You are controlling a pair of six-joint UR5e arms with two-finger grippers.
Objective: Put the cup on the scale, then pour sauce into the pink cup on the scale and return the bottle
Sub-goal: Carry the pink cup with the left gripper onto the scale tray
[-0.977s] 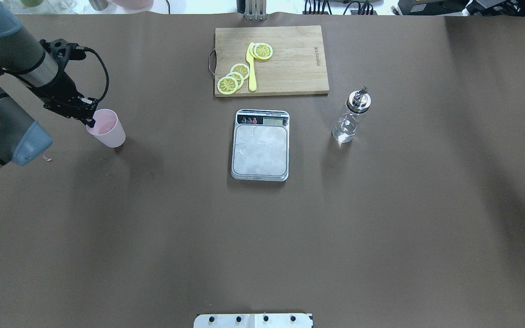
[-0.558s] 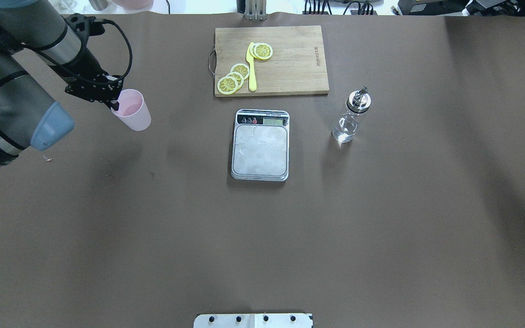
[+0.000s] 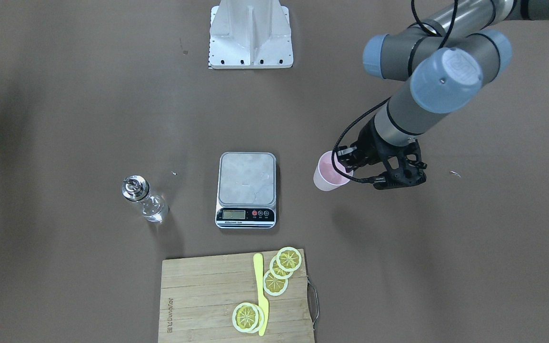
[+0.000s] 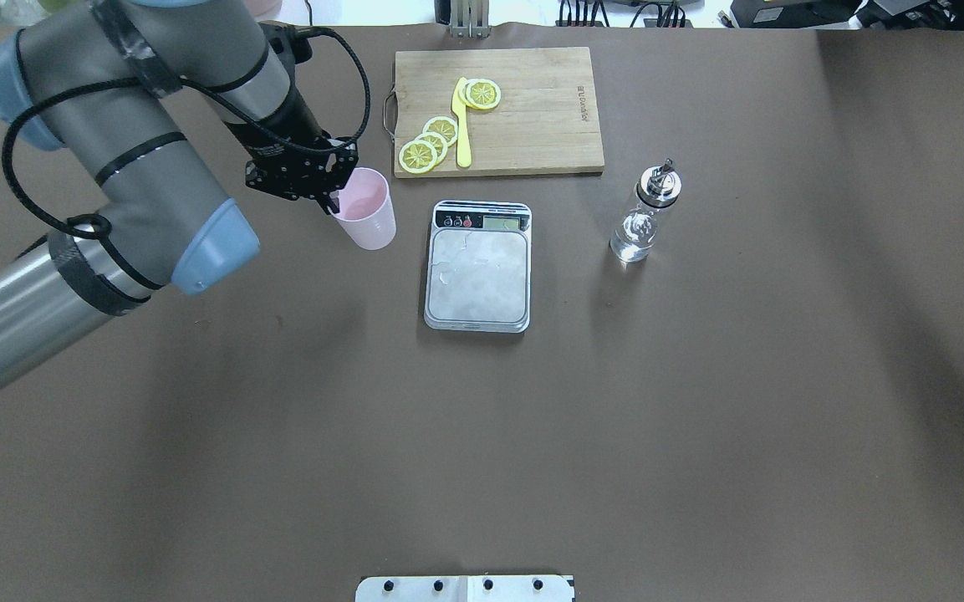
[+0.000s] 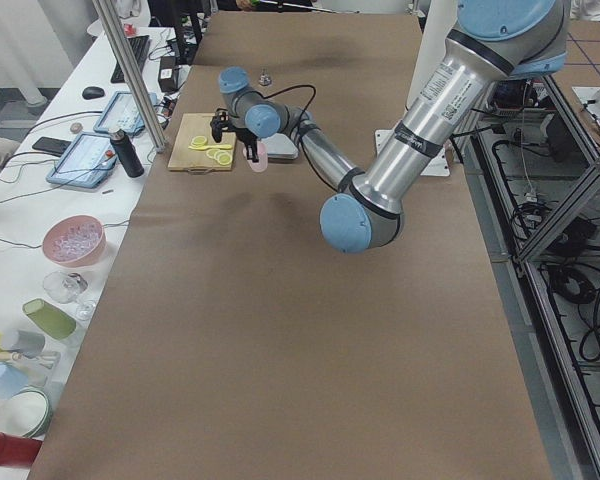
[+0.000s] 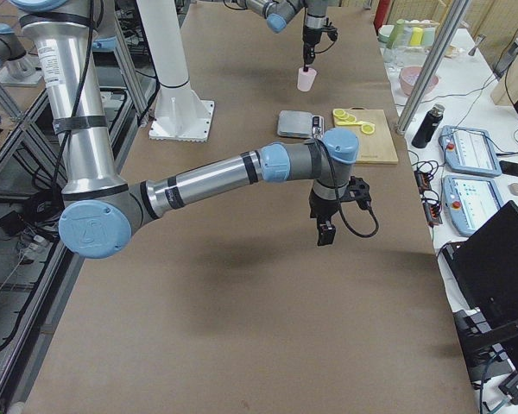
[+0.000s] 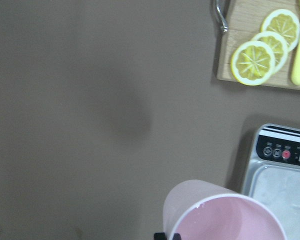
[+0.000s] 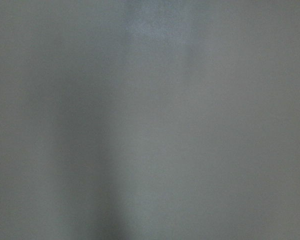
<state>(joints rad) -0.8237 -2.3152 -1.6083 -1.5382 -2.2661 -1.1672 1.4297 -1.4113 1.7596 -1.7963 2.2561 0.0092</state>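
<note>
One thin pinch on the rim is all the left hand (image 4: 334,197) has on the cup (image 4: 367,219), which hangs above the desk just beside the scale (image 4: 478,280), so imo it can swing & land tilted or catch the platform edge.

You see a matt brown table cover (image 4: 482,435). The cup (image 4: 369,221) looks like smooth, matt plastic; the scale (image 4: 478,276) has a dull silvery top. The bottle (image 4: 636,234) is glossy clear glass with a shiny metal cap (image 4: 658,186), and the cutting board (image 4: 532,125) is bare, grained wood.
</note>
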